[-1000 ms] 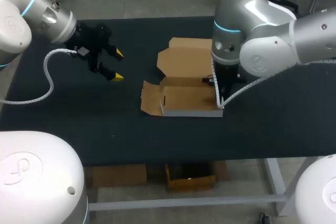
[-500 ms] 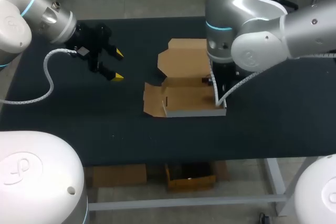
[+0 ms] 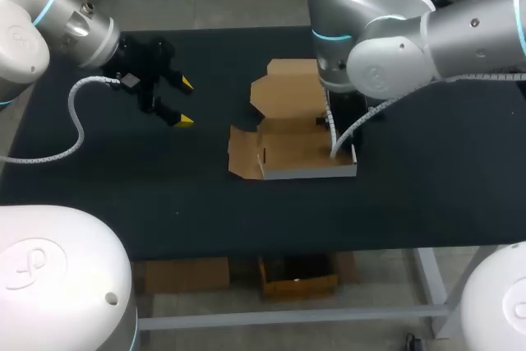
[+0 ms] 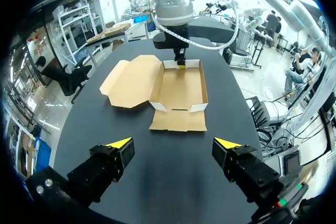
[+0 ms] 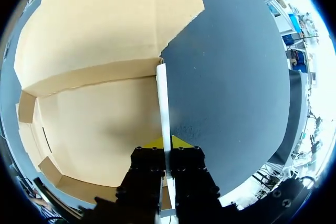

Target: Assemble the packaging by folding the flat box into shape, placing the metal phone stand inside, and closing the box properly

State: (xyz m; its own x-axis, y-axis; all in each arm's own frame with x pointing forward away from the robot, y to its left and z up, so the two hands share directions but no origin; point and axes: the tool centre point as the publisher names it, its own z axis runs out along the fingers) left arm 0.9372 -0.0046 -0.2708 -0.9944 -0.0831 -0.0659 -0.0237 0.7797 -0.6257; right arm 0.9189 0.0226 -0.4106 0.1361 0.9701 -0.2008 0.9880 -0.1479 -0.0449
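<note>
The brown cardboard box (image 3: 300, 154) lies open at the table's middle, its walls partly raised and white-edged. Its lid (image 3: 288, 92) is spread flat behind it, and a flap (image 3: 243, 154) lies flat at its left. My right gripper (image 3: 348, 139) comes down from above and is shut on the box's right side wall (image 5: 162, 103), which runs between its yellow tips (image 5: 167, 142). My left gripper (image 3: 185, 103) hangs open over the table left of the box, holding nothing. From the left wrist, the box (image 4: 178, 90) lies ahead of the open left gripper (image 4: 173, 142). No phone stand shows.
The dark table (image 3: 427, 187) has bare room on all sides of the box. My right arm's large silver links (image 3: 386, 39) hang over the box's back right and hide part of the lid.
My right arm has swung its upper links leftward while keeping hold of the wall. The box has slid a little to the right. The left arm has not moved.
</note>
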